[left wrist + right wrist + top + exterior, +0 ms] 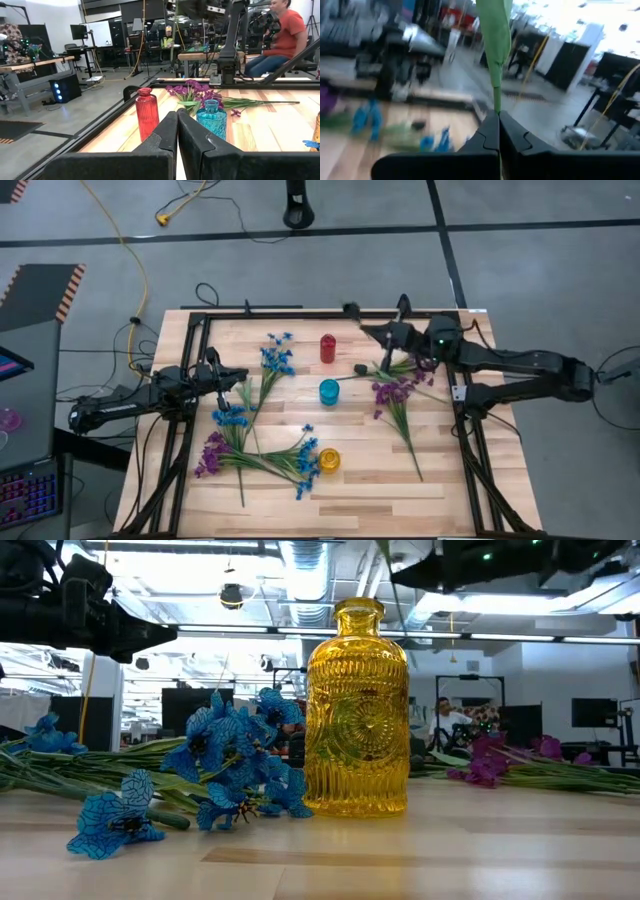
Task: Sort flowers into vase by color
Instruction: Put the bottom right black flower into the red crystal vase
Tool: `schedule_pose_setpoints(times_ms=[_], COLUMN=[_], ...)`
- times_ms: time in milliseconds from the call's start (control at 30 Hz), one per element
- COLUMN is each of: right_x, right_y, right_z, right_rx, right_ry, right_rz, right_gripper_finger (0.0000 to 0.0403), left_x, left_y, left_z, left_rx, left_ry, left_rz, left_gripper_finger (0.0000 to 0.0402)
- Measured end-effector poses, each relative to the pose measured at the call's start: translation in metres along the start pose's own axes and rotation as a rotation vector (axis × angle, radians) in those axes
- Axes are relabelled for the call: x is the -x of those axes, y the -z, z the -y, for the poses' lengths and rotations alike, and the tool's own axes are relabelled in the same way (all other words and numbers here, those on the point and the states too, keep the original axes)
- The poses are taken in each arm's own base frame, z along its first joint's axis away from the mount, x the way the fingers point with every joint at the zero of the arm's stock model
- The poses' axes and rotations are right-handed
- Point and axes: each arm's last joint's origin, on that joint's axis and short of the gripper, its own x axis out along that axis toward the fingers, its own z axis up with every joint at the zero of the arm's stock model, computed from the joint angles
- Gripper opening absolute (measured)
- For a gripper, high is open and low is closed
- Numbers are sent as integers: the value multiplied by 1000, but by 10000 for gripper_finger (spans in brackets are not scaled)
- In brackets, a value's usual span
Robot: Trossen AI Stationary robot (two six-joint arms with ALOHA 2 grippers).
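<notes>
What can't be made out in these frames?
- Bloom colour on the stem held in the right tool: in the right wrist view the stem is blurred and cut off by the top edge.
- Red vase and blue vase: in the low view both are hidden behind the yellow vase.

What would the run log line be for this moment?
right gripper: shut on green stem, raised | left gripper: shut, empty, table's left | red, blue, yellow vases: empty

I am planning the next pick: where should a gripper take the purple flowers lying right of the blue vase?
Grip the thin green stem midway, coming straight down from above with the fingers across it. It lies flat on the table with room on both sides, while the purple blooms are bunched and soft.
</notes>
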Motion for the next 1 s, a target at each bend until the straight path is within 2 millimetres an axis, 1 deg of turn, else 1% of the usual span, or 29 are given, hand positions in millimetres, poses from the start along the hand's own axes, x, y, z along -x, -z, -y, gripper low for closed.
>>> schedule_pose_setpoints(times_ms=[100,233,367,533,633,833,900,1000], right_x=[-14,-33,-49,-66,-72,-79,-80,-80], right_y=[6,16,30,53,64,86,91,93], right_z=[2,-1,-5,-12,-14,-15,-14,-14], right_rx=[-42,-43,-78,-79,-79,-165,-187,-202], right_ry=[0,-8,-5,13,26,33,36,39], right_rz=[71,162,227,296,333,360,368,389], right_gripper_finger=[21,21,21,21,21,21,21,21], left_x=[0,0,0,0,0,0,0,0], left_y=[0,0,0,0,0,0,0,0], left_z=[0,0,0,0,0,0,0,0], left_rx=[0,0,0,0,0,0,1,1], left_ry=[0,0,1,0,0,0,0,0], left_rz=[0,0,0,0,0,1,1,0], left_gripper_finger=[0,0,0,0,0,0,0,0])
